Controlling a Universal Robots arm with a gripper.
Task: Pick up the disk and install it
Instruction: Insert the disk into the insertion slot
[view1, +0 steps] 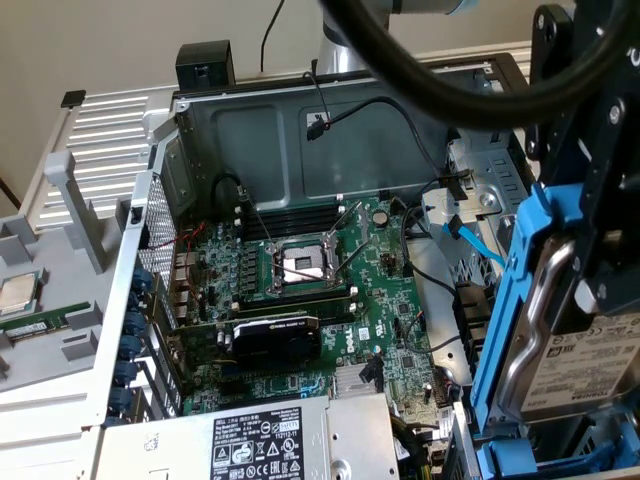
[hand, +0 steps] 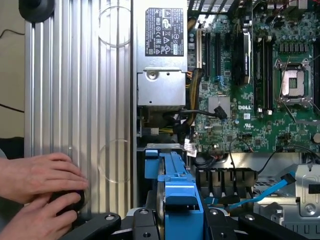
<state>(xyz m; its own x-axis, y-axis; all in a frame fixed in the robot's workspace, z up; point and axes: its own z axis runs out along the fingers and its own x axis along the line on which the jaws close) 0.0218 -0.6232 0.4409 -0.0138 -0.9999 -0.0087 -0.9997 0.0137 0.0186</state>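
Observation:
The disk (view1: 585, 372) is a silver-grey drive with a white label, framed by a blue plastic carrier (view1: 510, 300). It hangs upright at the exterior view's right, above the open computer case's drive side. My gripper (view1: 606, 285) comes down on it from above, black fingers clamped on the carrier. In the wrist view the disk (hand: 173, 185) runs edge-on between my two black fingers (hand: 145, 221), with the gripper (hand: 175, 222) shut on it. It hovers over the drive bay (hand: 225, 182) beside the motherboard.
The open case holds a green motherboard (view1: 380, 300), an empty CPU socket (view1: 300, 265), a graphics card (view1: 275, 335) and a power supply (view1: 270, 440). A blue cable (view1: 470, 240) lies near the bay. A person's hands (hand: 40, 192) rest on the ribbed metal panel (hand: 80, 100).

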